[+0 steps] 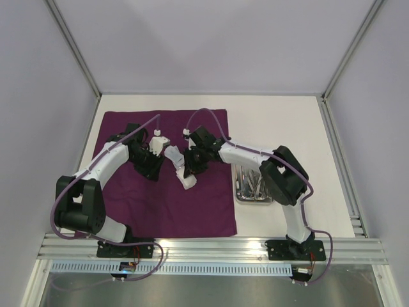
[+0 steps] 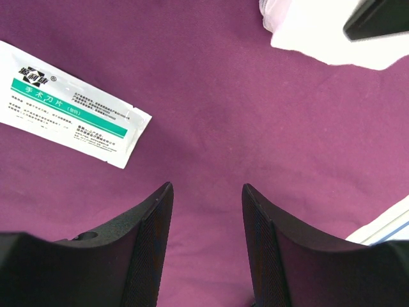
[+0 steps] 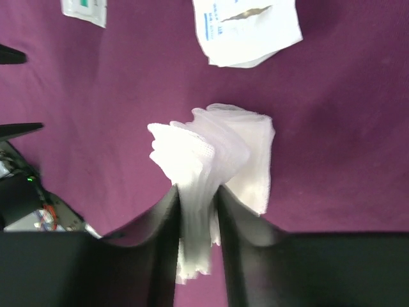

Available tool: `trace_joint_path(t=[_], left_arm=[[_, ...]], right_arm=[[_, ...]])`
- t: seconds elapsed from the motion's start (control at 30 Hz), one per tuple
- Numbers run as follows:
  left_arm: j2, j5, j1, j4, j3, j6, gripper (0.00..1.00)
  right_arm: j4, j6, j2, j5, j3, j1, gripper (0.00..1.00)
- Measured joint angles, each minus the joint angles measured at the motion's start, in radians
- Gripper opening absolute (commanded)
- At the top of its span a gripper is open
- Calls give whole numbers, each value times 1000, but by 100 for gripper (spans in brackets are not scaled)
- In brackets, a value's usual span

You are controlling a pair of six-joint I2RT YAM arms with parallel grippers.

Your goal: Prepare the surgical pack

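Nearest the lens, had a folded stack of white gauze [image 3: 217, 147] between the black fingers [image 3: 255, 256] of the right gripper [image 3: 198, 192], jaws slightly open and opening around its near end. Left the rest of the stack fanned out and resting on the purple cloth [image 3: 332, 96], about the middle of it. Lay beyond the gauze, flat on the same cloth, a torn-open white packet [image 3: 246, 29]. Held the left gripper [image 2: 206, 188] open just above bare cloth, with nothing between its jaws. Lay a little past it, flat and apart from the fingers, a green-printed packet [image 2: 64, 105]. Faced the two grippers toward each other over the far half of the cloth. Sat just beside the cloth's right edge, on the white table [image 1: 287, 128], a small steel tray [image 1: 253, 201] with thin metal tools inside, too small to tell apart.
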Motion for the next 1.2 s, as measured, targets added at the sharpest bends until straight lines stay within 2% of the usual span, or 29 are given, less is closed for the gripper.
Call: trace_joint_path(t=[0.1,0.2,0.23,0.47,0.73,0.97,1.07,1.2], left_arm=[[0,0,0,0,0,0,56],[0,0,0,0,0,0,56],[0,0,0,0,0,0,56],[0,0,0,-1,0,0,56],[0,0,0,-1,0,1,56],[0,4,-3,-1,0,0,56],[0,4,-14,-1,0,0,56],[0,5,-29,-2,0,1,56]], right_arm=[[-10,-6,17,6,8,-3,44],[-37,-17,20,27,11,-3,49],[-48,-21,20,37,16,-3,53],[-103,-62,20,98,32,-3,57],[-77,-66,18,66,16,-12,58],[-40,-60,10,18,-15,-39,66],[-18,-54,10,0,-27,-45,76],[19,-37,10,-31,-58,-57,76]])
